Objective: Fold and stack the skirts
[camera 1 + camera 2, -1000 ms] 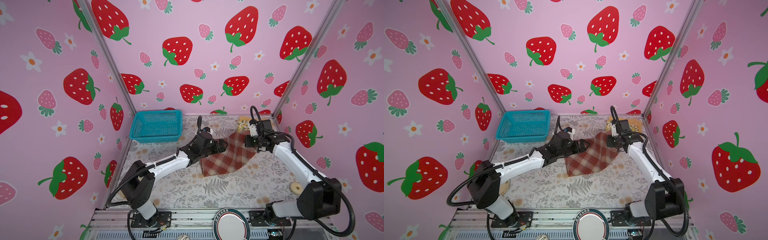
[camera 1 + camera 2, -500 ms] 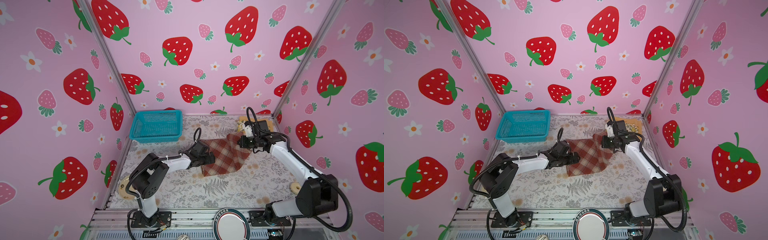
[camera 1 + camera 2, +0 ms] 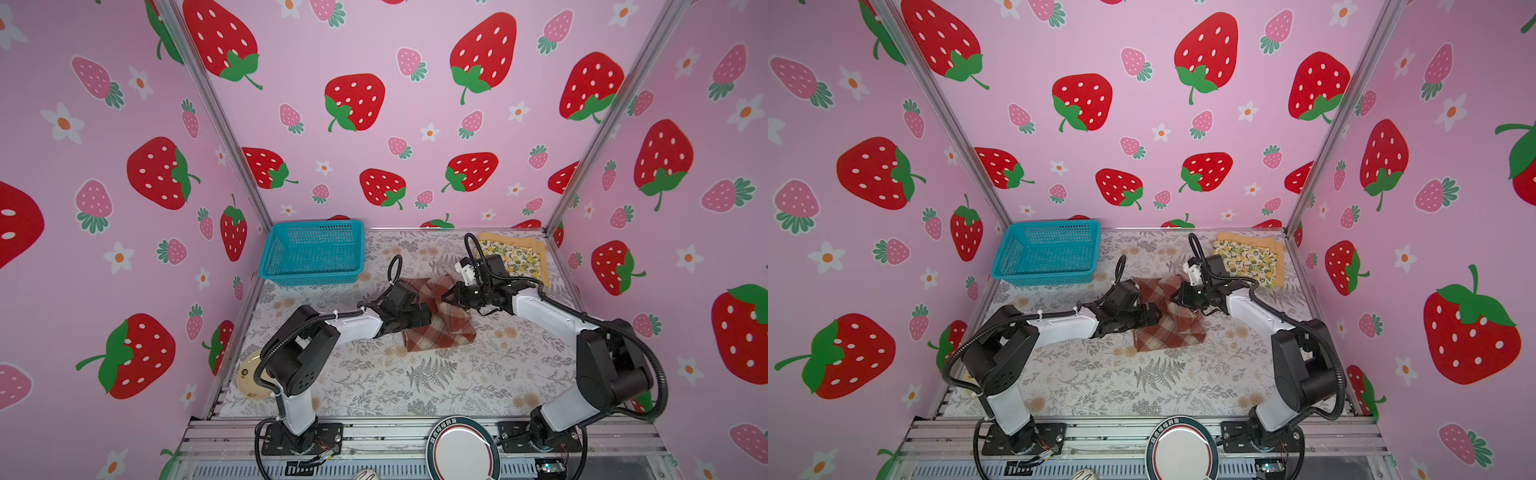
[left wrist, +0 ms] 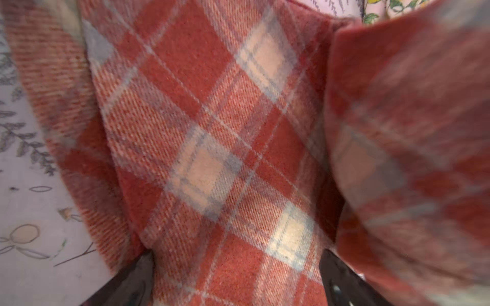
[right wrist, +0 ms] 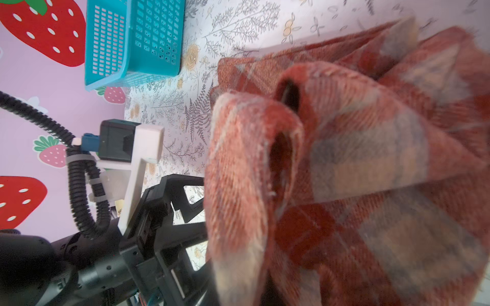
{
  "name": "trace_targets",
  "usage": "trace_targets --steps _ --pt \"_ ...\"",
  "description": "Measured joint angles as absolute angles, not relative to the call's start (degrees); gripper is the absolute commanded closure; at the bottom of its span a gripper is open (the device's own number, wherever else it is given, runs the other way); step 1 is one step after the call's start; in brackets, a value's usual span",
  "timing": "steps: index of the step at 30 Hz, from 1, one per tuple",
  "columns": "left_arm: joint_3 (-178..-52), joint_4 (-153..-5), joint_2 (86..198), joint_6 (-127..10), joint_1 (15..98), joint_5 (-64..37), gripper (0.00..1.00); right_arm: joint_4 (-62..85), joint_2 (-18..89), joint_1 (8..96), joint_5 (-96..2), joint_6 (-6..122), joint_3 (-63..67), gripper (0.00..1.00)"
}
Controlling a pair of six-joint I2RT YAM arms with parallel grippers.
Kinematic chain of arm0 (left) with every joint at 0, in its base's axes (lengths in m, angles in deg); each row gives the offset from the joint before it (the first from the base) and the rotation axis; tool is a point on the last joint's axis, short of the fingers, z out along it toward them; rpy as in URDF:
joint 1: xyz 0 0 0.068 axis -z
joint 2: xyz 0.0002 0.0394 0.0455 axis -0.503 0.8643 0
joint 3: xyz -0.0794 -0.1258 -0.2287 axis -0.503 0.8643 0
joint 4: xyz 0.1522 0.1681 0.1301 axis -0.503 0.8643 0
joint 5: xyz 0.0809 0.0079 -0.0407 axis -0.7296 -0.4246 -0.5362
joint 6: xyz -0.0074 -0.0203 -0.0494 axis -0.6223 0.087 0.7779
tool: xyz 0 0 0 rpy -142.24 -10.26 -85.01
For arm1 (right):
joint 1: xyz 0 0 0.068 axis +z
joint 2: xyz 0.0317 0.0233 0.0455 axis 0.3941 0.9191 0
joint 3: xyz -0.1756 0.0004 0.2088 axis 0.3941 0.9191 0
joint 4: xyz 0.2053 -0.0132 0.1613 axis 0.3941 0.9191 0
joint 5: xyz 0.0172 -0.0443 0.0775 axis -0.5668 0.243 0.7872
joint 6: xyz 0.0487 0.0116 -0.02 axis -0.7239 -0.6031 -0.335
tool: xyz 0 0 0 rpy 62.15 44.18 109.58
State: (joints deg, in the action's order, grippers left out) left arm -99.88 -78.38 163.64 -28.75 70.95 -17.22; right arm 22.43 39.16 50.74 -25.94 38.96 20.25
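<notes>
Red-brown plaid cloth is pinched in the right gripper (image 3: 448,297). Its jaws are clenched on a lifted flap of the plaid skirt (image 3: 440,332), which bunches up right in front of the right wrist cam. The fingertips are hidden in the folds. Left gripper (image 4: 236,278) is released, fingers (image 4: 132,278) spread wide w/ flat plaid btwn them, low over the skirt's left part. Can't tell if the pads touch it.

Skirt lies mid-table (image 3: 415,386), part-folded: near edge squared off, far part rumpled under the raised flap. Lemon skirt (image 3: 515,258) sits folded on the mustard skirt (image 3: 495,238) in the far right corner. Teal basket (image 3: 311,253) is far left, well apart.

Step in hand, as I read it: lay the flap across to finish the fold. To do it well:
- Carry the flap low & level so it doesn't drag the bottom layer.
- Line its edge up w/ the edge beneath.
- Use the left jaws to pin the base layer, or get them clear of the landing spot.
- Let go only once the cloth is flat, then smooth.

Vs 1 s ago: skirt was fanned out wide toward the right, now it's narrower. Right gripper has come in from near the lemon skirt toward centre, bringing the flap. Left gripper has come down lower over the skirt. Jaw states unchanged: right clenched, left wide.
</notes>
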Motion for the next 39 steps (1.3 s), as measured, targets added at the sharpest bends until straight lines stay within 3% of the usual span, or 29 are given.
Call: trace_targets --steps 10,16,22,28,32,34,39 --pt "-98.22 -80.41 163.01 -28.73 70.95 -16.63 0.03 10.87 45.30 50.85 -21.76 32.76 24.03 0.97" --pt "-93.13 -79.84 155.99 -28.54 70.95 -16.84 0.03 6.04 49.19 50.85 -20.21 30.35 24.32 0.93" --pt "-90.35 -78.22 146.51 -28.49 70.95 -17.96 0.03 -0.39 51.01 51.06 -18.68 26.85 25.41 0.73" --pt "-90.28 -75.89 140.60 -28.62 70.95 -19.21 0.02 -7.29 51.25 52.51 -16.43 21.26 25.04 0.42" --pt "-90.26 -74.20 138.35 -28.80 70.95 -19.88 0.02 -8.47 50.55 53.97 -15.66 18.40 21.85 0.30" --pt "-90.22 -73.59 137.52 -28.80 70.95 -20.10 0.02 -8.67 49.59 54.34 -15.40 17.48 19.75 0.00" --pt "-90.24 -73.35 136.98 -28.78 71.08 -20.21 0.02 -6.13 46.94 53.77 -15.64 18.44 12.36 0.00"
